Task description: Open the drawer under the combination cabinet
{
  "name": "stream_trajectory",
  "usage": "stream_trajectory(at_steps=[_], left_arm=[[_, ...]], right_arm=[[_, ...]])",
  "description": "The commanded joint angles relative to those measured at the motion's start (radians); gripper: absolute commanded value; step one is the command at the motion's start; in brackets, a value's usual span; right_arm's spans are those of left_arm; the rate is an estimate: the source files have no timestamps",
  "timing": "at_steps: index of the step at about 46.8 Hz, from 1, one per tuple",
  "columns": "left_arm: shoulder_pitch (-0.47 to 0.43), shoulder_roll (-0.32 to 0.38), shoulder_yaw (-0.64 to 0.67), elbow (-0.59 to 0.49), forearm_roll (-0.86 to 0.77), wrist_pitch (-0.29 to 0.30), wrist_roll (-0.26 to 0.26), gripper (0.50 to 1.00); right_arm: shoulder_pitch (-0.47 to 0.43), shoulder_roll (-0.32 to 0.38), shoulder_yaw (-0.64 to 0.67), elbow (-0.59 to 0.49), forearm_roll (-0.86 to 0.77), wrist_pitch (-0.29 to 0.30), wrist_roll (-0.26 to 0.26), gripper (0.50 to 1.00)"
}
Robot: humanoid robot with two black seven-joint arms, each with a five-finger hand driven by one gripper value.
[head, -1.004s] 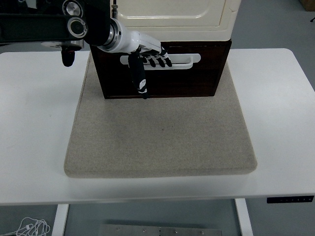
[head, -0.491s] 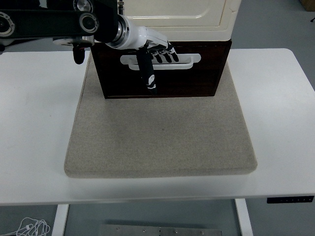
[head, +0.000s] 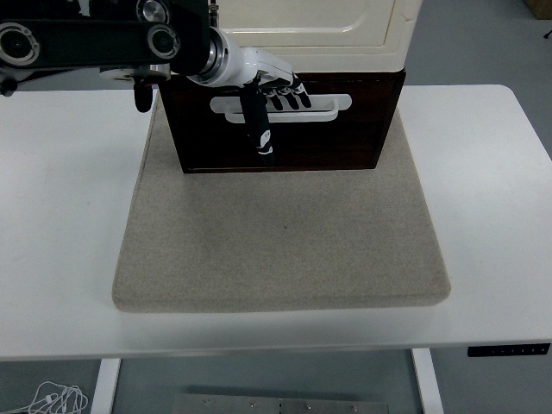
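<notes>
At the drawer [head: 285,129] handle [head: 319,107], left hand [head: 269,86] fingers [head: 291,100] open, fingertips showing above its bar.

Beige mat [head: 285,241] on white table [head: 60,224]

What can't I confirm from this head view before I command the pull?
- Whether the left hand truly hooks the white handle: the fingertips only show above its bar, in front of the drawer front.
- Cabinet top: cut off by the picture's upper edge.
- Drawer depth and runners: hidden behind its front.
- Right arm: out of frame.
</notes>
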Motion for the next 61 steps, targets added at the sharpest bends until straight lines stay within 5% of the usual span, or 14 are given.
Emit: stream_trajectory(at_steps=[1, 26, 61], left_arm=[[0.003, 0.0, 0.0, 0.0, 0.0, 0.0, 0.0, 1.0], [0.006, 0.006, 0.003, -0.006, -0.001, -0.023, 0.0, 1.0], [-0.028, 0.024, -0.009, -0.014, -0.014, -0.227, 0.0, 1.0]], right_arm=[[0.0, 0.0, 0.0, 0.0, 0.0, -0.001, 0.0, 0.926], [0.0, 0.0, 0.0, 0.0, 0.0, 0.001, 0.0, 0.928], [0.0, 0.0, 0.0, 0.0, 0.0, -0.001, 0.0, 0.926]])
